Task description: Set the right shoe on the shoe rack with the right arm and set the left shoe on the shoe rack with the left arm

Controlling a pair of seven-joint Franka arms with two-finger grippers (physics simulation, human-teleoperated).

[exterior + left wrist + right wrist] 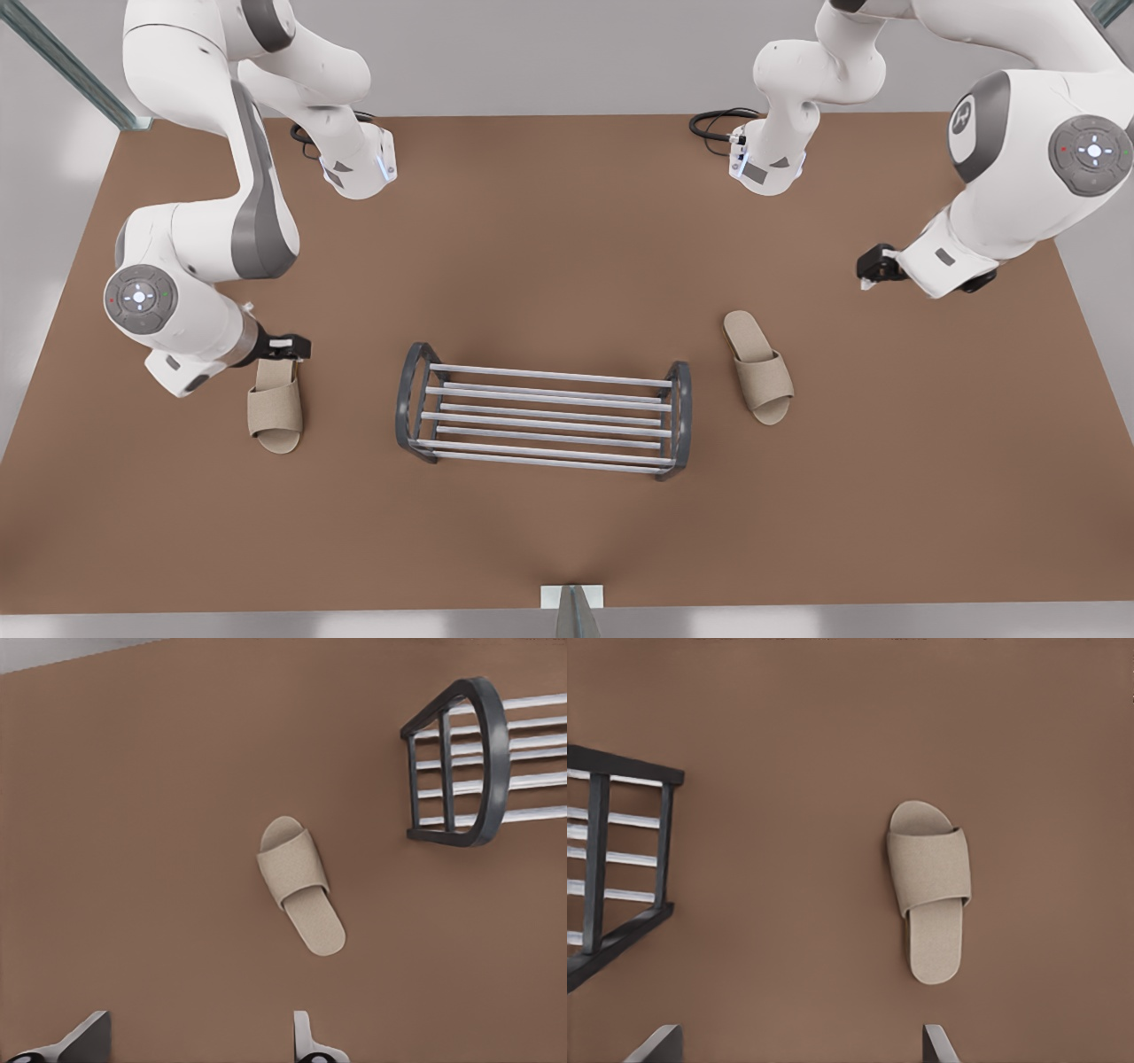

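Nearest you on the brown tabletop [567, 549] stands the low two-tier shoe rack [540, 419], dark grey end frames joined by pale grey bars, with neither slipper on it yet. Each beige fabric slide lies flat beside one end, within its own arm's reach: the right shoe [275, 406] at the front view's left, the left shoe [759, 366] (tilted) at the front view's right. Farther back, your right tool [288, 347] hovers over its shoe's heel, fingers apart, likely lining up a grasp. The left tool [873, 268], also spread, hangs well apart from its slipper.
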